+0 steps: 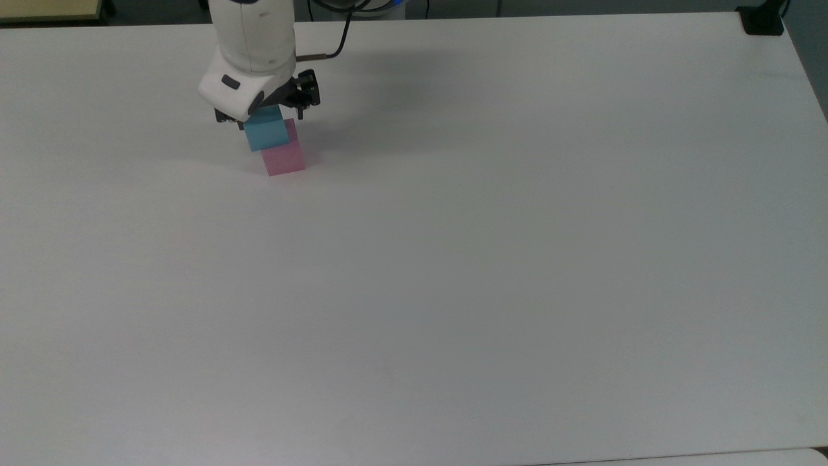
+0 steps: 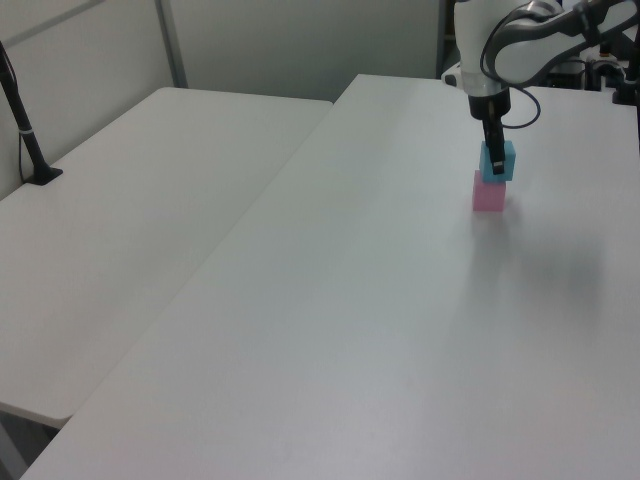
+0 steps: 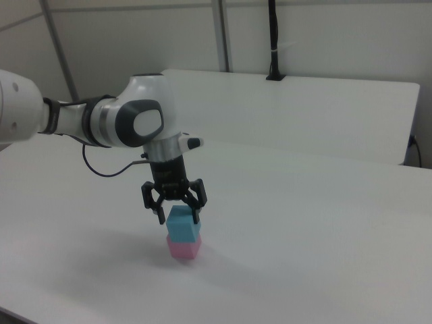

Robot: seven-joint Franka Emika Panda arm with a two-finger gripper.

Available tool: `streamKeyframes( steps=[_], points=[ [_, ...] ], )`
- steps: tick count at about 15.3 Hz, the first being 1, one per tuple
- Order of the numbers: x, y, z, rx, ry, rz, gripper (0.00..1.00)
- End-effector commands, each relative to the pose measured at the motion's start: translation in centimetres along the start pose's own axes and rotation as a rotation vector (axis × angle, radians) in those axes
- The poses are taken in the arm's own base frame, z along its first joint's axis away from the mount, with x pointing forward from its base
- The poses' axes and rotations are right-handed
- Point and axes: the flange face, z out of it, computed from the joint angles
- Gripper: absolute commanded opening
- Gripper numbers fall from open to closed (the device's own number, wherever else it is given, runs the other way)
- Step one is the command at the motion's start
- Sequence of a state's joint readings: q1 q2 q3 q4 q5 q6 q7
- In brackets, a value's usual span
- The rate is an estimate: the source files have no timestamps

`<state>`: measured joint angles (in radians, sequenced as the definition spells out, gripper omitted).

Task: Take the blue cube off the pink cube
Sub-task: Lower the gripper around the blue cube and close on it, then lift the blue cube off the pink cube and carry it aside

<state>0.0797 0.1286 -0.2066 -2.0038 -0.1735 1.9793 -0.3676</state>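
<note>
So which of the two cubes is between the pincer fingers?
The blue cube, the upper one; the pincer straddles it, open. The pink cube lies beneath.

Two white tables (image 2: 150,220), pale walls (image 2: 290,40)

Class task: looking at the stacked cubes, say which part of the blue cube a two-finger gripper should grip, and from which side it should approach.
Grip the blue cube on two opposite side faces, coming straight down from above. Its flat sides probably suit a pinch, its top is free, and it rests on the pink cube, so a low side approach risks knocking the stack. The gripper is open, its fingers straddling the cube's upper part.
</note>
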Motion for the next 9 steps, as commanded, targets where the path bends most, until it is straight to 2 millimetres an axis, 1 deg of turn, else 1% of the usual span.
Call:
streamKeyframes(
  steps=[1,2,3,4,5,6,7,9],
  points=[
    [-0.2,0.5,0.0,-0.016,0.013,-0.016,0.45],
    [-0.5,1.3,-1.0,-0.011,0.034,-0.014,0.33],
    [-0.5,2.3,-2.5,-0.010,0.064,0.000,0.32],
    [-0.9,4.4,-4.2,0.016,0.101,0.055,0.33],
    [-0.9,6.3,-6.2,0.038,0.161,0.106,0.36],
    [-0.6,7.8,-6.6,0.041,0.184,0.138,0.38],
    [0.3,8.8,-7.0,0.037,0.199,0.156,0.38],
    [2.9,10.6,-6.3,0.017,0.197,0.182,0.38]
  ],
)
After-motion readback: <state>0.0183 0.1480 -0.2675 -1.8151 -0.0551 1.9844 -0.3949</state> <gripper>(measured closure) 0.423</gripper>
